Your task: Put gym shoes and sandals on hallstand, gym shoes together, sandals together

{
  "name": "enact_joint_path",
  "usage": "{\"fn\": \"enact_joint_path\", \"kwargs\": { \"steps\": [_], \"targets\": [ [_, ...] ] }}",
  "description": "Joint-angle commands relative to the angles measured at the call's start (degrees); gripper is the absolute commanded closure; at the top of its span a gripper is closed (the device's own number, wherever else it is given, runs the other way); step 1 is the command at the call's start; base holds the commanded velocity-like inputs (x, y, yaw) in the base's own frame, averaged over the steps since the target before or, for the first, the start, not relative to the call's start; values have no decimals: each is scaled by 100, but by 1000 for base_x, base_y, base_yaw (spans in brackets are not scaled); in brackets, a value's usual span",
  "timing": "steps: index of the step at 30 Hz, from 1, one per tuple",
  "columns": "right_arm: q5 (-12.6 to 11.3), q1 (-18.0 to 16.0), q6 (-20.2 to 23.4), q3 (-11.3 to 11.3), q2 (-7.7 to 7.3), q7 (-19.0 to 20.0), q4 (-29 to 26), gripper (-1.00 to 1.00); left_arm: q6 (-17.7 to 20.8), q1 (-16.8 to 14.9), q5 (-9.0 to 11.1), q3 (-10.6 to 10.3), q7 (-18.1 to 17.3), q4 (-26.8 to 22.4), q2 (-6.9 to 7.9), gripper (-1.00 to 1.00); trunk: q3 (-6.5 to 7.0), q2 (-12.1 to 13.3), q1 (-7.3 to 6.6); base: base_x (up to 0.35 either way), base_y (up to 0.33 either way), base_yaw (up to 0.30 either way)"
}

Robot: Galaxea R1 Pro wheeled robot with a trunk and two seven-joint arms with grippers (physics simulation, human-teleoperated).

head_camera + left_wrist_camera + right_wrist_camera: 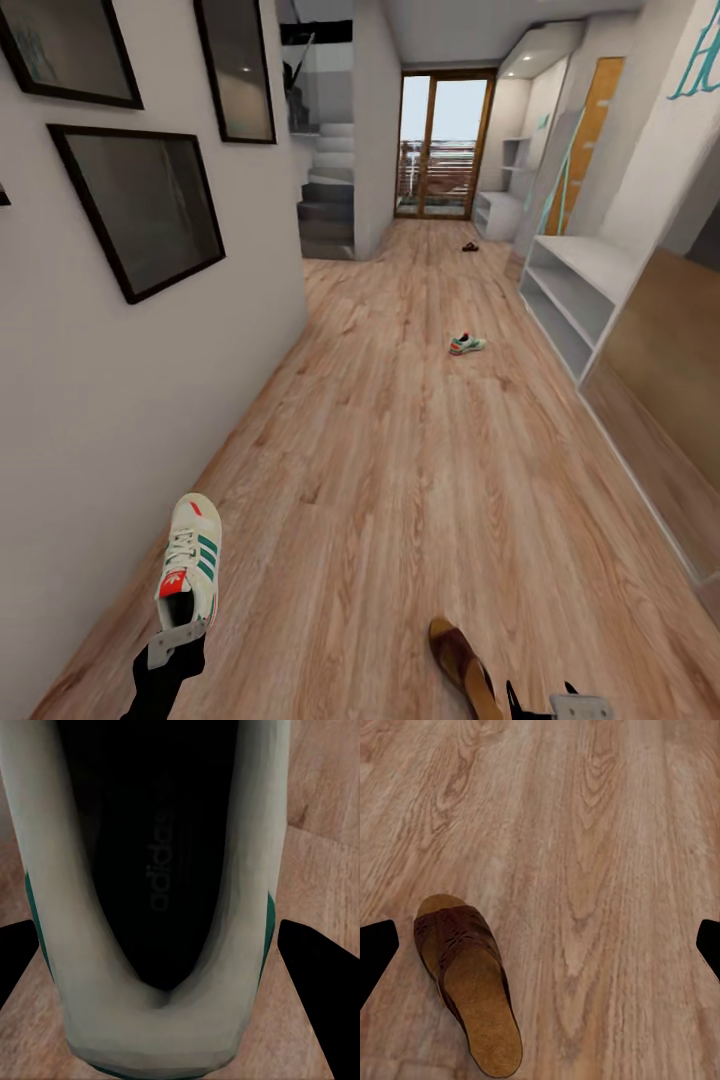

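Note:
My left gripper (176, 640) is shut on the heel of a cream gym shoe (192, 553) with green stripes, held toe-away near the left wall. In the left wrist view the shoe's heel opening (157, 870) sits between the two black fingers (319, 982). A second gym shoe (465, 344) lies on the corridor floor (380, 480) mid-hall. One brown sandal (462, 655) lies on the floor just left of my right gripper (543, 697), which is open above the planks; the sandal (469, 982) is off to one side of its fingers (375, 952). Another sandal (470, 247) lies far down. The grey hallstand (497, 212) stands at the far right end.
A white wall with dark picture frames (140, 205) runs close along the left. A long white two-shelf bench (575, 290) and a wood panel (665, 345) line the right. Stairs (330, 200) and a glass door (445, 145) are at the far end.

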Motion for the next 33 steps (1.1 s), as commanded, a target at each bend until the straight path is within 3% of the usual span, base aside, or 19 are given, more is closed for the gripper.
{"fn": "enact_joint_path", "kwargs": {
  "steps": [1,16,33],
  "targets": [
    [34,-3,-17,-14,1,-2,4,-100,-10,-4,59,13,-53,4,-1,100,-4,-1,2,258,-159,72],
    [36,-4,-17,-14,0,-2,-15,-100,-18,-4,61,4,-53,-13,-1,100,-3,-1,2,29,-28,9],
    [51,-4,-17,-4,-1,17,-19,-100,-18,-4,59,3,-53,-15,-10,100,-3,-1,2,-226,-156,0]
  ]
}}
